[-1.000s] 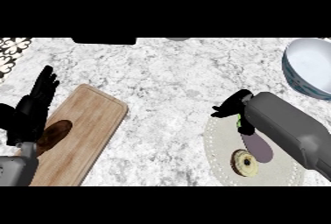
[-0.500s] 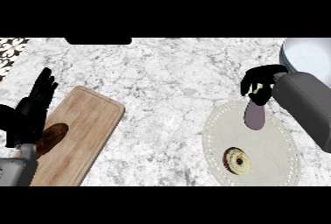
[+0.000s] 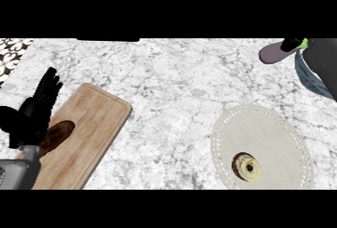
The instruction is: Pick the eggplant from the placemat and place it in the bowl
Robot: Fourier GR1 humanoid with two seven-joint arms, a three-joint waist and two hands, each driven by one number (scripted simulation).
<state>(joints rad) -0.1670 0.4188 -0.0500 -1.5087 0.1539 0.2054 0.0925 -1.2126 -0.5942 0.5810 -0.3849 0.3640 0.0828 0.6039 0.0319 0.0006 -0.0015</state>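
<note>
The eggplant [image 3: 272,53], pale purple with a green stem end, hangs in the air at the upper right, well off the round cream placemat [image 3: 263,133]. My right hand [image 3: 290,44] is shut on it; only a small black part of the hand shows above the grey forearm [image 3: 324,58]. The forearm covers most of the bowl, of which a thin blue-grey strip of rim [image 3: 306,76] shows just right of the eggplant. At the left edge my left hand [image 3: 34,113] rests open, fingers up, over the board's edge.
A wooden cutting board [image 3: 89,129] lies at the left with a dark brown item [image 3: 58,133] on it. A small round cupcake sits on the placemat's lower part. Marble counter [image 3: 178,80] spans the middle.
My right hand has lifted the eggplant off the placemat and carried it up and to the right, next to the bowl. The left hand has stayed in place.
</note>
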